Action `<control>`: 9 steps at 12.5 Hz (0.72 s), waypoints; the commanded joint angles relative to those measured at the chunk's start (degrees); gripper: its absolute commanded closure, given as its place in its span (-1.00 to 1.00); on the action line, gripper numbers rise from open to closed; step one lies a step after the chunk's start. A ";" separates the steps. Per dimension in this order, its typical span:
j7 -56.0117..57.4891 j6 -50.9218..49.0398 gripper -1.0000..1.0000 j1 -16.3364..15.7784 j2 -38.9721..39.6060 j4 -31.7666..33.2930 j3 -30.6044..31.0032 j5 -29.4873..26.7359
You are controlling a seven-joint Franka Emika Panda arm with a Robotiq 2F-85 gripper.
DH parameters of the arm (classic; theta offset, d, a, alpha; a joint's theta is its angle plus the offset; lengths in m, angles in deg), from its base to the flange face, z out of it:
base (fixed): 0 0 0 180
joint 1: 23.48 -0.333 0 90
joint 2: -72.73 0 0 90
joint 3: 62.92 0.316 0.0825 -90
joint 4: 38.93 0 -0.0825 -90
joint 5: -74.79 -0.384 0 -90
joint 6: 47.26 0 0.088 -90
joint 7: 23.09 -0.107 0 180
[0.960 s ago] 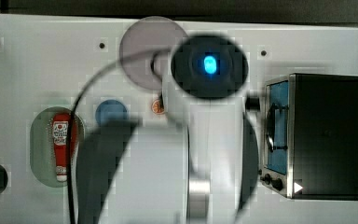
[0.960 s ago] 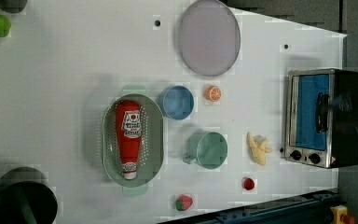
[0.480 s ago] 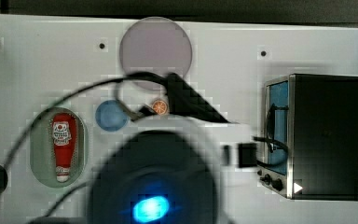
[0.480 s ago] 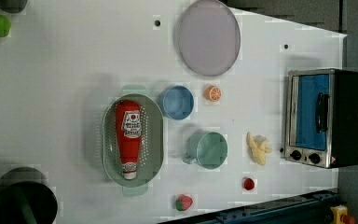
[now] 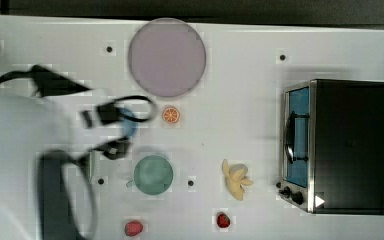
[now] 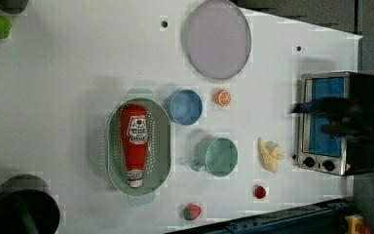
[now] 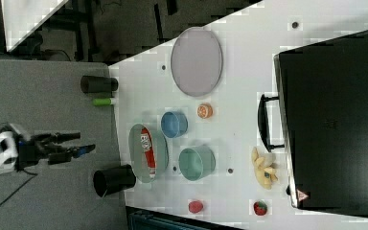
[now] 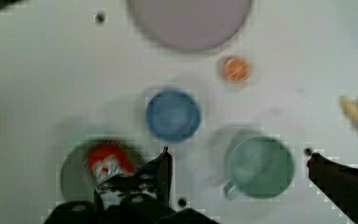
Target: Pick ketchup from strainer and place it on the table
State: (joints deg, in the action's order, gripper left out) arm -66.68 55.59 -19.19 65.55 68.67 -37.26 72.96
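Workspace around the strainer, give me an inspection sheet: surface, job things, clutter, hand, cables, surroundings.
Surface: white table with a few small black dots.
Job's things: ketchup lies lengthwise inside the green strainer, cap toward the left view's bottom.
Clutter: blue bowl, teal cup, lilac plate, orange slice, banana, two strawberries, toaster oven.
Hand: hand open and empty, above the table, with the strainer and the cup below it in the wrist view.
Cables: black cable looping off the arm in the top view.
Surroundings: two dark cylinders and a green object by the table's edge in the right view.
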 commanded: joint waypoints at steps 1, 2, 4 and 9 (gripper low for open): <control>-2.51 3.05 -1.00 -1.80 2.26 0.97 6.49 -0.14; -2.51 3.83 -1.00 -1.96 3.88 1.02 8.99 -0.12; -2.51 4.77 -1.00 -2.32 7.28 1.33 13.16 -0.01; -2.51 13.92 -1.00 -3.19 15.34 6.47 17.48 2.30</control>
State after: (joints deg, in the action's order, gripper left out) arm -66.86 67.92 -23.08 79.50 73.65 -17.82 75.66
